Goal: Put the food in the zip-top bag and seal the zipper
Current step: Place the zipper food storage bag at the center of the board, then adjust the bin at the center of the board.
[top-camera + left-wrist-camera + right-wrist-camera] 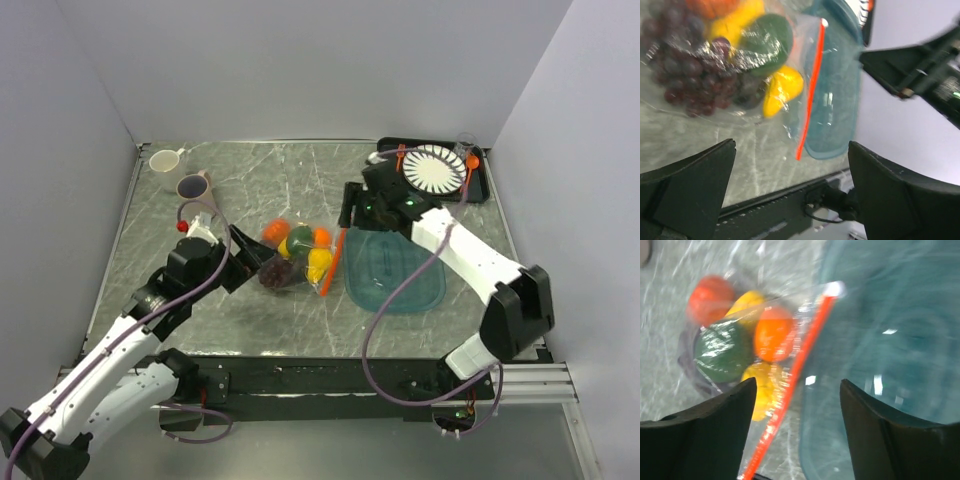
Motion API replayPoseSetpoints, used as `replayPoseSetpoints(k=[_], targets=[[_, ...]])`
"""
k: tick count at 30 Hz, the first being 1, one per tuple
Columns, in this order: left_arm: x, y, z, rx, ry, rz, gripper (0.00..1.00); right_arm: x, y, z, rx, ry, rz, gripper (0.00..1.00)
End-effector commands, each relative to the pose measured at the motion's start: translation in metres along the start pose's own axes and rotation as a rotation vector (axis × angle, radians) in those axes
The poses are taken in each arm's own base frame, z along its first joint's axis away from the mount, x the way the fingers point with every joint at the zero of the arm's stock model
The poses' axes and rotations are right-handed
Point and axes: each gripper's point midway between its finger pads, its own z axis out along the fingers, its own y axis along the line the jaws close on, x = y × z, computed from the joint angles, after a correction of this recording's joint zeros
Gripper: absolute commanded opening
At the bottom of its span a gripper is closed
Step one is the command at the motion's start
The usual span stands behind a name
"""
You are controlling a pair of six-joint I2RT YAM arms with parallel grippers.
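Both pincers stood spread and empty: the left gripper (790, 155) just beside the left end of the zip-top bag (290, 262), the right gripper (796, 390) above its far right corner. The bag lay near the middle of the table (250, 320) with the food (695, 75) inside, its zipper (811, 85) straight along the left edge of the teal tray (400, 275). The seal looked finished, though I could not tell for certain. Lifting each arm straight up, clear of the loose film, seemed wisest. No brand, label or writing was readable.
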Motion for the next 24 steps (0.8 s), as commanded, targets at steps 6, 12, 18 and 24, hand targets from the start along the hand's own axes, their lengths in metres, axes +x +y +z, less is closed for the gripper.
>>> replayPoseSetpoints(k=[6, 12, 18, 24], targets=[[-0.044, -0.004, -0.003, -0.196, -0.097, 0.229, 0.99, -0.024, -0.091, -0.026, 0.181, -0.11, 0.144, 0.87], [-0.054, -0.009, -0.007, -0.206, -0.134, 0.235, 0.99, 0.022, -0.097, 0.018, 0.174, 0.074, 0.153, 0.87], [-0.046, 0.007, -0.001, -0.27, -0.092, 0.226, 0.99, 0.058, -0.088, 0.051, 0.155, 0.195, 0.148, 0.87], [-0.041, 0.015, 0.009, -0.304, -0.061, 0.23, 0.99, 0.079, -0.048, 0.07, 0.103, 0.268, 0.078, 0.87]])
